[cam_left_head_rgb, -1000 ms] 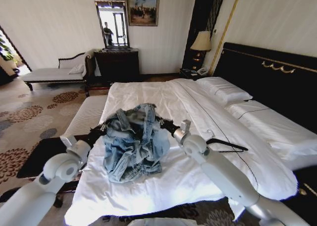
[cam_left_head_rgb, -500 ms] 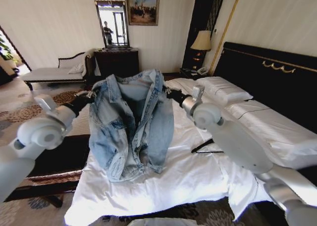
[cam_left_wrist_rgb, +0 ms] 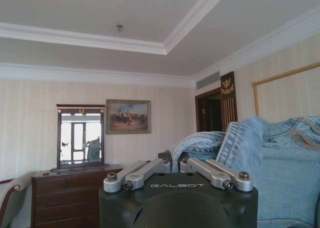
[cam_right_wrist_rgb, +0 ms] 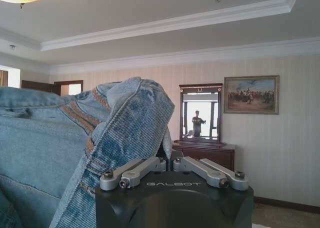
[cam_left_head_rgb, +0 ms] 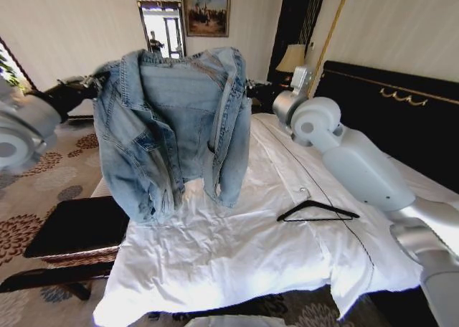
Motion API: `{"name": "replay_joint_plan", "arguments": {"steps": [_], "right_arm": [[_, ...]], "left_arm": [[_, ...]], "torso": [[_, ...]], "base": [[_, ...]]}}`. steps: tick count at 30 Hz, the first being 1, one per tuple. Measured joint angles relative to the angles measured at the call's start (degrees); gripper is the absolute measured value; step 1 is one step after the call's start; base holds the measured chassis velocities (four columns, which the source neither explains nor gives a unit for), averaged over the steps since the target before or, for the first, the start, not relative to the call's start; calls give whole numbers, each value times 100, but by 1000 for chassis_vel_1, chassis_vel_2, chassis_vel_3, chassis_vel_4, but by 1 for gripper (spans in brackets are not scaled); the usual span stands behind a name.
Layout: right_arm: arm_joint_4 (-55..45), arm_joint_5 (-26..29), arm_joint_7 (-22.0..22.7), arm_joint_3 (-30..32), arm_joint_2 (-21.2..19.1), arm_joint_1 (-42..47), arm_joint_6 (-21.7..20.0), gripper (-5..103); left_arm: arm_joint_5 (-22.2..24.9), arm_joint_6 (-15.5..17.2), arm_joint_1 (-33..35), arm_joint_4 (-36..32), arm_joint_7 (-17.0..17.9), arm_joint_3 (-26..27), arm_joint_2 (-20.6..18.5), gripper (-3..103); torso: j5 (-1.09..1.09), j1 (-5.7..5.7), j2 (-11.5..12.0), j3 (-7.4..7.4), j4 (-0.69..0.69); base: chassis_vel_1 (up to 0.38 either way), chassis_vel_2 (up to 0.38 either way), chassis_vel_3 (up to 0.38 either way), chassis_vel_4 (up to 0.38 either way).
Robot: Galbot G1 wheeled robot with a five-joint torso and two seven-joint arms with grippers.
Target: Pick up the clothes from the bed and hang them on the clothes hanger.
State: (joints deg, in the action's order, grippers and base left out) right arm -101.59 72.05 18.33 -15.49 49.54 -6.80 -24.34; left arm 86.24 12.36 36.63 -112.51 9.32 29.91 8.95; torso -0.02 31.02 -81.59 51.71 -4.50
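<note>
Jacket (cam_left_head_rgb: 172,126) lifted clear of the bed (cam_left_head_rgb: 237,248), now spread at full height.
The left gripper (cam_left_head_rgb: 97,79) and right gripper (cam_left_head_rgb: 251,87) each pinch a shoulder with closed fingers; the hanger (cam_left_head_rgb: 317,211) lies untouched on the sheet, so hanging has yet to begin.

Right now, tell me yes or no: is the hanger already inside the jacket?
No: the hanger lies flat on the bed, apart from the jacket, which hangs in the air between the two grippers.
</note>
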Motion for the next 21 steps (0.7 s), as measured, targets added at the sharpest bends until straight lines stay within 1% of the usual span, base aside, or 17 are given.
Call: {"name": "replay_joint_plan", "arguments": {"steps": [4, 9, 11, 12, 14, 15, 16, 17, 18, 19, 20, 21], "right_arm": [[46, -123, -48, -26, 9, 33, 2, 1], [-179, -251, -136, 61, -215, 391, 13, 1], [-542, -244, -144, 223, -493, 716, -2, 1], [-542, -244, -144, 223, -493, 716, -2, 1], [-1022, -163, -146, 440, -818, 1017, -66, 1], [-1421, -37, -147, 739, -1081, 1297, -140, 1], [-1850, 166, -135, 1182, -1394, 1617, -239, 1], [-1850, 166, -135, 1182, -1394, 1617, -239, 1], [-2209, 354, -102, 1559, -1682, 1891, -313, 1], [-2645, 635, -27, 2083, -2080, 2291, -384, 1], [-3247, 1192, 112, 3103, -2690, 3065, -548, 1], [-3247, 1192, 112, 3103, -2690, 3065, -548, 1]], "left_arm": [[82, 1, -12, -16, 8, 10, -97, 3], [132, 1, 298, -380, 223, 215, -138, 3], [196, 0, 537, -883, 532, 360, -61, 3], [196, 0, 537, -883, 532, 360, -61, 3], [409, 13, 787, -1437, 811, 632, 16, 3], [656, 61, 951, -1825, 981, 909, 68, 3], [854, 102, 1022, -2108, 1097, 1100, 108, 3], [854, 102, 1022, -2108, 1097, 1100, 108, 3], [1056, 137, 1056, -2303, 1201, 1258, 129, 3], [1413, 205, 1143, -2549, 1322, 1537, 150, 3], [2183, 372, 1310, -2918, 1566, 2062, 216, 3], [2183, 372, 1310, -2918, 1566, 2062, 216, 3]], "torso": [[0, 0, 0, 0, 1], [1, 1, 0, 1, 0], [3, 1, 0, 0, -1], [3, 1, 0, 0, -1], [2, 1, 1, 1, 0], [4, 2, 1, 1, 1], [5, 2, 1, 1, 1], [5, 2, 1, 1, 1], [5, 2, 1, 0, 1], [6, 1, 0, -1, -2], [5, -2, -1, -2, -5], [5, -2, -1, -2, -5]], "base": [[0, 0, 0, 0], [0, 0, 0, 0], [0, 0, 0, 0], [0, 0, 0, 0], [0, 0, 0, 0], [0, 0, 0, 0], [0, 0, 0, 0], [0, 0, 0, 0], [0, 0, 0, 0], [0, 0, 0, 0], [0, 0, 0, 0], [0, 0, 0, 0]]}}
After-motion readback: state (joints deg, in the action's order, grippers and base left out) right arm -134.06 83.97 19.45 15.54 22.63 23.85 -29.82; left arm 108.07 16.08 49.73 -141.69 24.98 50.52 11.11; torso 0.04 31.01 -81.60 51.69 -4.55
